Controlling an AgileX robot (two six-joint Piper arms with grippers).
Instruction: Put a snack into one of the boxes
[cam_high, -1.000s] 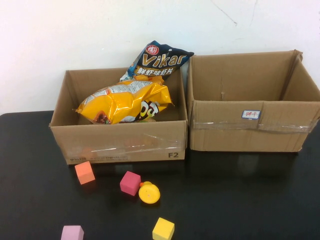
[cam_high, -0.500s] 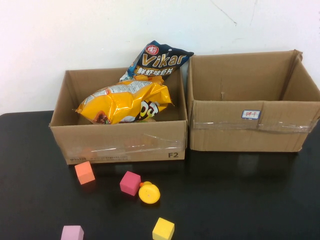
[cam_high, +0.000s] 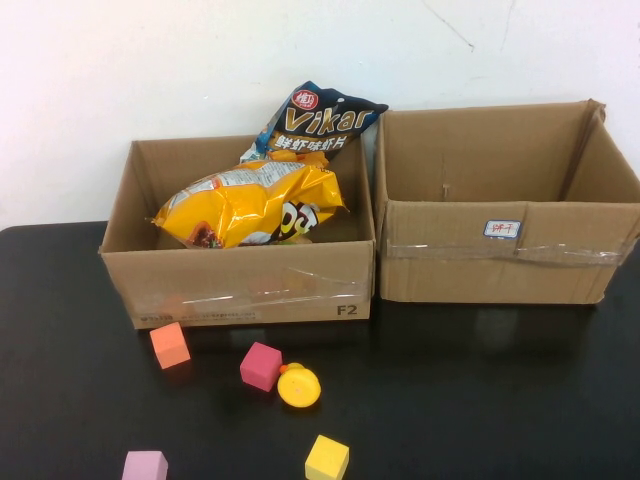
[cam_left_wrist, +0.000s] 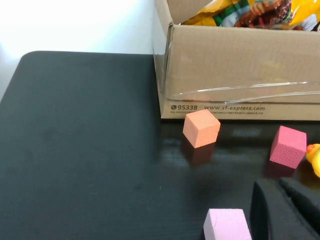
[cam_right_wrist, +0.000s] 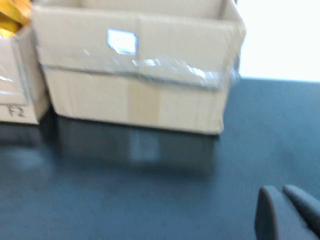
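Observation:
A yellow snack bag (cam_high: 250, 205) lies inside the left cardboard box (cam_high: 240, 290), with a dark blue Vikar snack bag (cam_high: 318, 122) leaning on the box's back wall. The right box (cam_high: 500, 265) holds nothing I can see. Neither gripper shows in the high view. In the left wrist view my left gripper (cam_left_wrist: 281, 210) is shut and empty, well above the table beside a lilac cube (cam_left_wrist: 227, 225), with the left box (cam_left_wrist: 240, 70) ahead. In the right wrist view my right gripper (cam_right_wrist: 285, 210) is shut and empty, well above the table in front of the right box (cam_right_wrist: 135, 80).
Foam cubes lie on the black table in front of the left box: orange (cam_high: 170, 345), magenta (cam_high: 261, 366), yellow (cam_high: 327, 459) and lilac (cam_high: 145, 466). A yellow round toy (cam_high: 298, 385) sits beside the magenta cube.

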